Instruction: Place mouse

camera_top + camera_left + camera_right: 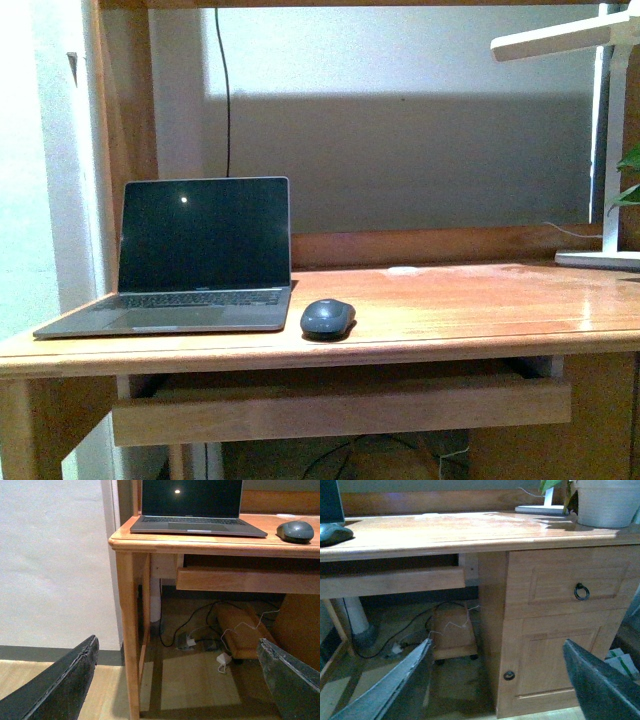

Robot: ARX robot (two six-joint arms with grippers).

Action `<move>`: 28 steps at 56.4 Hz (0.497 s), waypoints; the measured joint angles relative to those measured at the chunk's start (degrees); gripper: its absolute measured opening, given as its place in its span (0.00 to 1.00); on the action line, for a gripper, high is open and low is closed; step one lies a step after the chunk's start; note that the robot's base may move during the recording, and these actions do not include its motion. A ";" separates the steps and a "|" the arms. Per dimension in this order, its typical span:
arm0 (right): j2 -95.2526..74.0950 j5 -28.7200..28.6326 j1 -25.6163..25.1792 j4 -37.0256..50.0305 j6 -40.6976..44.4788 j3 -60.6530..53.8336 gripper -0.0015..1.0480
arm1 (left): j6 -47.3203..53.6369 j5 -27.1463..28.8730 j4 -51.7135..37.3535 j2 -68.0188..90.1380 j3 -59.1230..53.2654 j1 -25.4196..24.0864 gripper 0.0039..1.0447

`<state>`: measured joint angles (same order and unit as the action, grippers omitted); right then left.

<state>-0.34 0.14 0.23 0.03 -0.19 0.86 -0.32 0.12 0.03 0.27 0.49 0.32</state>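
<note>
Mouse [328,318] sits on the wooden desk [470,310], just right of the open laptop [195,258] and near the front edge, not touching it; nothing of mine is on it. My left gripper [177,680] hangs low in front of the desk, fingers spread wide, nothing held. My right gripper [502,680] is likewise wide open and empty, facing the drawer [570,582] and cabinet door [555,665]; a white lamp [610,140] stands far right.

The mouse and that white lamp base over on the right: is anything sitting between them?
Yes. In the front view a small flat white object near the back edge lies between the mouse and the lamp base.
</note>
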 joint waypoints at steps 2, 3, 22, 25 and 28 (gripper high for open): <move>0.00 0.00 0.00 0.00 0.00 0.00 0.87 | 0.00 0.00 0.00 0.00 0.00 0.00 0.93; 0.00 0.02 0.00 0.00 0.00 0.00 0.90 | 0.00 0.00 0.00 0.00 0.00 0.00 0.93; 0.00 0.00 0.00 0.00 0.02 0.00 0.99 | 0.00 0.00 0.00 0.00 0.00 0.00 0.93; 0.00 0.00 0.00 0.00 0.04 0.00 0.99 | 0.00 0.00 0.00 0.00 0.00 0.00 0.93; 0.00 0.00 0.00 0.00 0.04 0.00 0.99 | 0.00 0.00 0.00 0.00 0.00 0.00 0.93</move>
<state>-0.34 0.14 0.23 0.03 -0.14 0.86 -0.32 0.12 0.03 0.27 0.49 0.32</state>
